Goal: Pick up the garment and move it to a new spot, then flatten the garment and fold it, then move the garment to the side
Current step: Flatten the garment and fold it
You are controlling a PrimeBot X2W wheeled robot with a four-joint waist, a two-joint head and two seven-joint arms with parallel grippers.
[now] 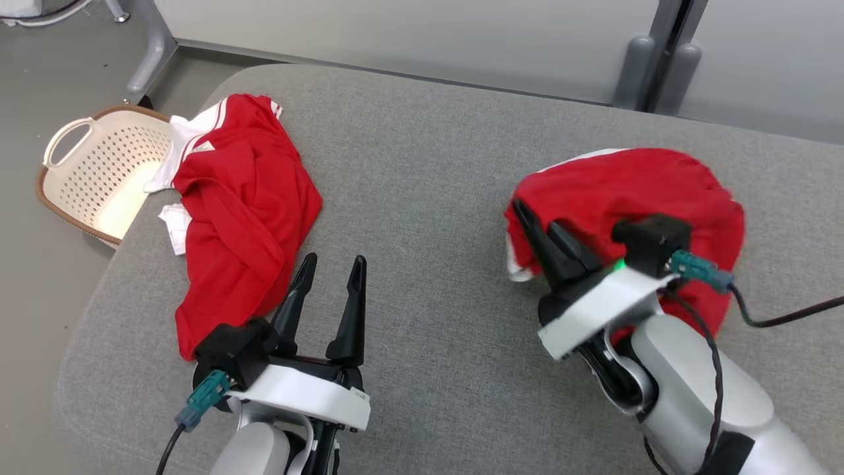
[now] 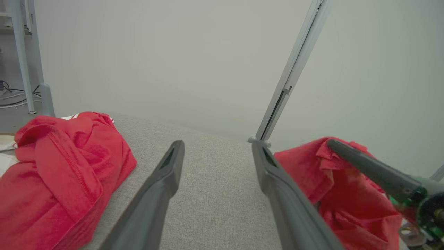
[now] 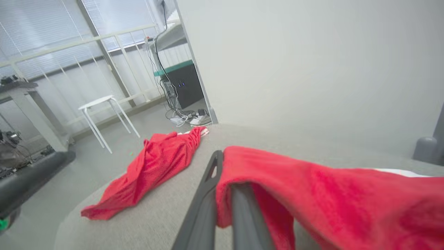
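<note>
Grey cushion [image 1: 428,165]: two red garments [image 1: 244,218] [image 1: 633,191], one basket [image 1: 99,173] beside it.

Looks like a robot lab or office test room rather than a home. Plain partition panels [image 1: 395,26] stand right behind the grey padded table [image 1: 428,165]. Past its far end there are tangled cables [image 3: 175,113] on the floor, a black computer box [image 3: 187,83], a white stool [image 3: 100,104] and window blinds [image 3: 34,27].

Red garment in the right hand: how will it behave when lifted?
Probably floppy: the red garment drapes over the right hand in loose folds. Likely light, being thin cloth. Its bulk may hang and drag along the grey cushion.
</note>
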